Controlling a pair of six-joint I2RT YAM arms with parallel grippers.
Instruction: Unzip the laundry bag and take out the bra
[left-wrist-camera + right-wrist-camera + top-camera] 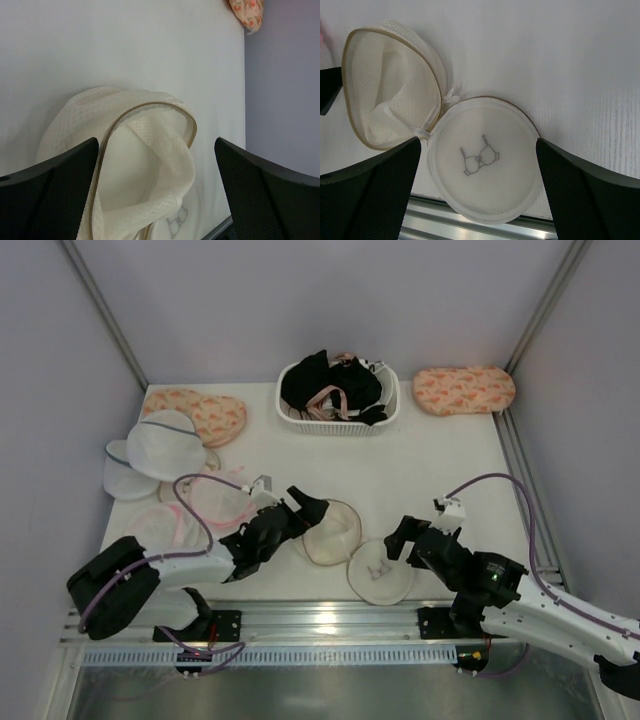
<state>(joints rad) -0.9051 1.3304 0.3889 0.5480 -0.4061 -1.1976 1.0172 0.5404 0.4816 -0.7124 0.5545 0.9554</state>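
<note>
Bag unzipped and empty: I judge the job all but finished.
The laundry bag (335,530) lies open like a clamshell at the table's near edge, with nothing black inside. The bra (310,385) sits in the basket (340,425) at the back. My left gripper (157,192) and right gripper (480,192) hang over the bag, fingers wide apart, holding nothing.

Top view: fixed high behind the near edge of the table (440,460), facing 12 o'clock and covering the whole surface. Left wrist view: close and low, aimed across the open pouch (150,150) toward the far right corner. Right wrist view: close, aimed downward, with the table edge at 6 o'clock. All three views share the pouch.
</note>
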